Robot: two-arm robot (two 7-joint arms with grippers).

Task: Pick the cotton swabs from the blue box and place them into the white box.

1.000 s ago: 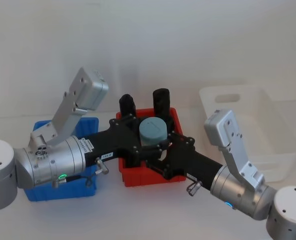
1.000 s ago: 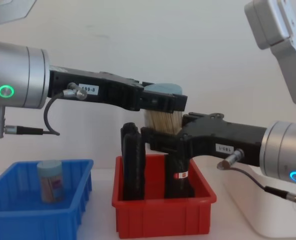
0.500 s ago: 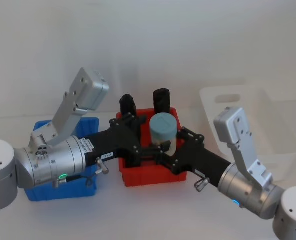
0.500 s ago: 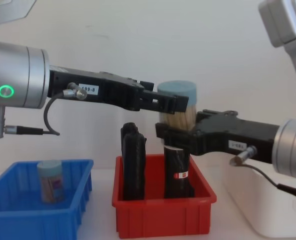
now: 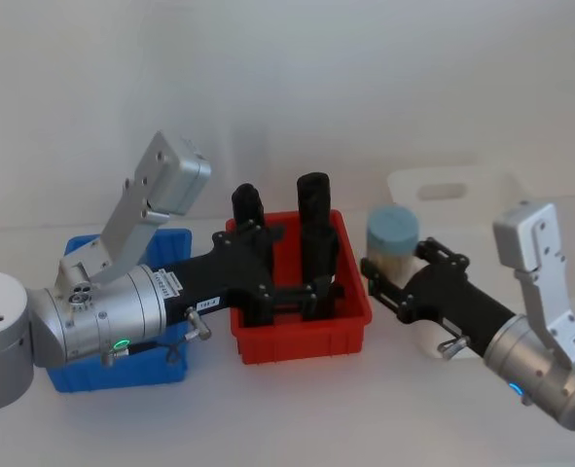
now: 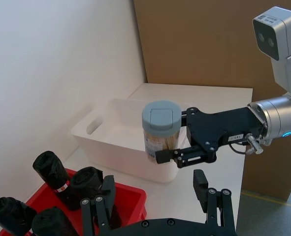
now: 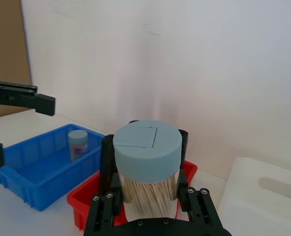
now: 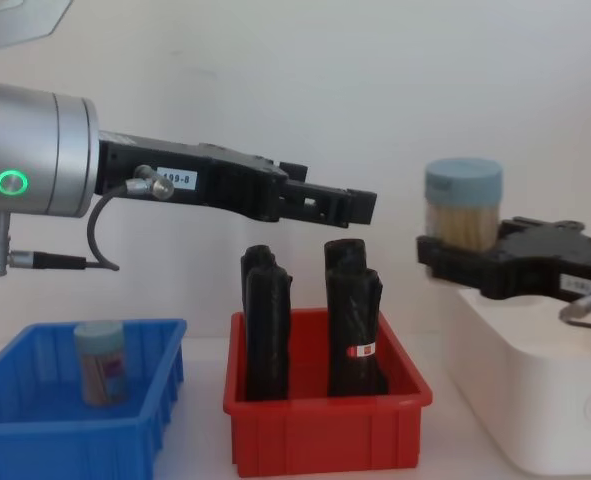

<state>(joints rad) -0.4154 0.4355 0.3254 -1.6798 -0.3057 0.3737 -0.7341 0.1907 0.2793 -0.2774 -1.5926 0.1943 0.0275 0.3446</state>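
Background's pretty bare here: a plain white wall [image 5: 365, 78] runs right behind a white bench [image 5: 297, 418], and the two meet in a faint seam with barely any shadow, so the light looks soft and even. Off past the bench's end there's a big flat brown panel [image 6: 199, 44] standing upright where the white wall stops. A strip of greyish floor [image 6: 278, 216] shows at its foot.

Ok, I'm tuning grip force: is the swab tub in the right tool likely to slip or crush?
Probably light: the tub is clear plastic packed with thin sticks. Its smooth round wall may twist in the right tool, which grips only its lower part. Clear plastic might flex under a hard squeeze.
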